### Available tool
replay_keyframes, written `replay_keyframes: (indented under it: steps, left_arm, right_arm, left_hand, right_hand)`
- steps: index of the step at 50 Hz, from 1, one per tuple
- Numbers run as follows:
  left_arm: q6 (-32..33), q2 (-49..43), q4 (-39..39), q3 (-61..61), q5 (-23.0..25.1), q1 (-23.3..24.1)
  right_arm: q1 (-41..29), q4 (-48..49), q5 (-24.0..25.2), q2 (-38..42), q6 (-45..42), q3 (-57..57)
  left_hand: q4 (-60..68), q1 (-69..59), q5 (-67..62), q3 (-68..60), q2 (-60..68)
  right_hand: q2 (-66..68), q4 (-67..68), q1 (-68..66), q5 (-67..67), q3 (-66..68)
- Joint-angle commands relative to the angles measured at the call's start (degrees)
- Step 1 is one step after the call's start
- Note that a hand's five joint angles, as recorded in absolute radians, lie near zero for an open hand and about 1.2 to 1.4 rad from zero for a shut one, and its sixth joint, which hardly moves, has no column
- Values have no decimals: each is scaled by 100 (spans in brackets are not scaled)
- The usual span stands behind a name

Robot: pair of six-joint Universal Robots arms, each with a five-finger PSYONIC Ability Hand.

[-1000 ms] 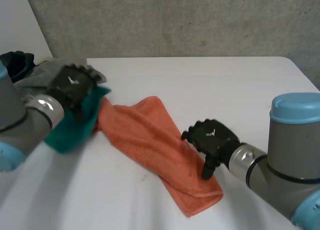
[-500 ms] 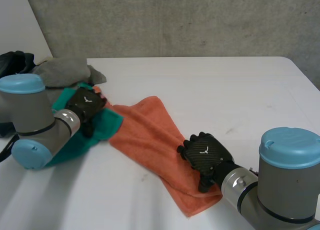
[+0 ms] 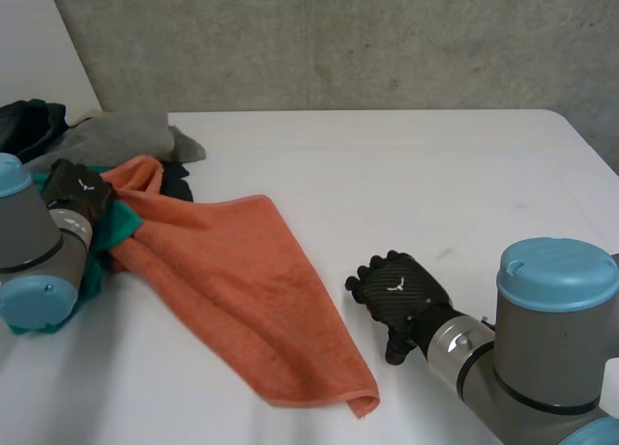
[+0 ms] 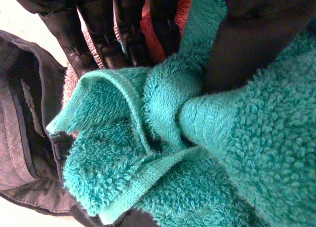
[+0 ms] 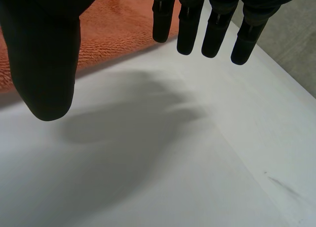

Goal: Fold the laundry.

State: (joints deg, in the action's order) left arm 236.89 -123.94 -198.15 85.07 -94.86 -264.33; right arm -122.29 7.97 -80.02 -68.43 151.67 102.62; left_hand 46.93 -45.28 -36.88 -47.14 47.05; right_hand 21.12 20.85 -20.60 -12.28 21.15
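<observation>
Since half a second ago the orange towel [image 3: 242,290] has been dragged toward the left arm and has opened from a narrow strip into a broader sheet, and the right hand [image 3: 398,292], which was lying on its near end, is now off it. That towel lies on the white table [image 3: 416,164] with its long axis running diagonally, its far end bunched up at the left hand [image 3: 75,187] and its near corner pointing toward the right arm, curled slightly at the tip. The left hand sits drawn back at the table's left side, its fingers and thumb clenched on a wad of the teal towel [image 4: 207,163], with orange cloth showing between the fingers in the left wrist view. The right hand hovers just beside the orange towel's long edge, palm down over bare table, fingers loose and apart, grasping nothing. Two towels are in play, one orange and one teal. Beyond them, a grey garment [image 3: 121,135] and a dark garment [image 3: 24,121] are heaped at the far left corner.
</observation>
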Motion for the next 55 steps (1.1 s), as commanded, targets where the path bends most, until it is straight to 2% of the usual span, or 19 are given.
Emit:
replay_keyframes:
  steps: [1, 6, 9, 15, 18, 27, 29, 31, 32, 33, 36, 40, 44, 45, 49, 55]
  left_arm:
    - [-284, 414, 31, 246, 170, 84]
    - [-512, 897, 119, 483, 231, 75]
    - [-706, 1319, 330, 729, 424, 75]
    - [-1320, 2083, 979, 1177, 1407, 110]
    - [-1549, 2190, 1243, 1318, 1646, 163]
    - [-1822, 2181, 1323, 1433, 1453, 312]
    - [-1840, 2120, 1253, 1442, 1409, 356]
    - [-1840, 2067, 1201, 1442, 1374, 382]
    - [-1840, 2041, 1174, 1433, 1357, 391]
    - [-1840, 1979, 1130, 1424, 1322, 417]
    - [-1840, 1926, 1077, 1407, 1260, 444]
    - [-1857, 1935, 998, 1415, 1137, 453]
    - [-1901, 1944, 919, 1407, 1058, 435]
    - [-1919, 1944, 902, 1407, 1058, 435]
    - [-1936, 1944, 910, 1415, 1066, 444]
    - [-1893, 1882, 884, 1451, 1040, 488]
  right_arm:
    - [-120, -41, -13, 32, 37, -119]
    - [-181, -392, -13, -56, 476, -321]
    - [-225, -823, 22, -144, 880, -471]
    - [-558, -1429, 171, -232, 1040, -559]
    - [-726, -1457, 163, -223, 865, -507]
    - [-920, -825, 31, 84, 398, -225]
    - [-946, -588, -65, 189, 345, -225]
    - [-955, -236, -285, 348, 345, -251]
    - [-946, -139, -364, 374, 345, -260]
    - [-929, 44, -513, 409, 354, -269]
    - [-850, 274, -698, 375, 380, -243]
    - [-499, 503, -690, -64, 451, -146]
    - [300, 425, -497, -434, 363, -172]
    - [685, 294, -392, -504, 232, -224]
    - [1783, -163, -76, -496, -268, -514]
    - [2709, -823, 320, -259, -946, -1059]
  left_hand:
    - [-2003, 1838, 1998, 2024, -2015]
    - [-2359, 2194, 2354, 2380, -2371]
    - [-2444, 2279, 2439, 2465, -2456]
    - [-2595, 2430, 2590, 2615, -2607]
    - [-2596, 2430, 2590, 2616, -2608]
    - [-2612, 2447, 2607, 2633, -2624]
    - [-2612, 2447, 2607, 2633, -2624]
    - [-2612, 2447, 2607, 2633, -2624]
    - [-2612, 2447, 2607, 2633, -2624]
    - [-2612, 2447, 2607, 2633, -2624]
    - [-2596, 2430, 2590, 2616, -2607]
    - [-2612, 2447, 2607, 2633, -2624]
    - [-2713, 2548, 2708, 2734, -2725]
    - [-2730, 2565, 2725, 2750, -2742]
    - [-2764, 2598, 2758, 2784, -2776]
    - [-2764, 2598, 2758, 2784, -2776]
  right_hand:
    - [369, 396, -421, -253, 366]
    - [-1, 26, -50, 118, -5]
    - [-35, -8, -17, 151, -38]
    - [-2, 25, -50, 118, -5]
    - [32, 59, -83, 84, 29]
    - [317, 344, -368, -201, 314]
    - [853, 880, -905, -737, 850]
    - [2615, 2642, -2666, -2498, 2612]
    - [3705, 3732, -3756, -3589, 3702]
    - [5866, 5893, -5918, -5750, 5863]
    - [5888, 5915, -5940, -5772, 5885]
    - [5888, 5915, -5940, -5772, 5885]
    - [5888, 5915, -5940, -5772, 5885]
    - [5888, 5915, -5940, -5772, 5885]
    - [5888, 5915, -5940, -5772, 5885]
    - [5888, 5915, -5940, -5772, 5885]
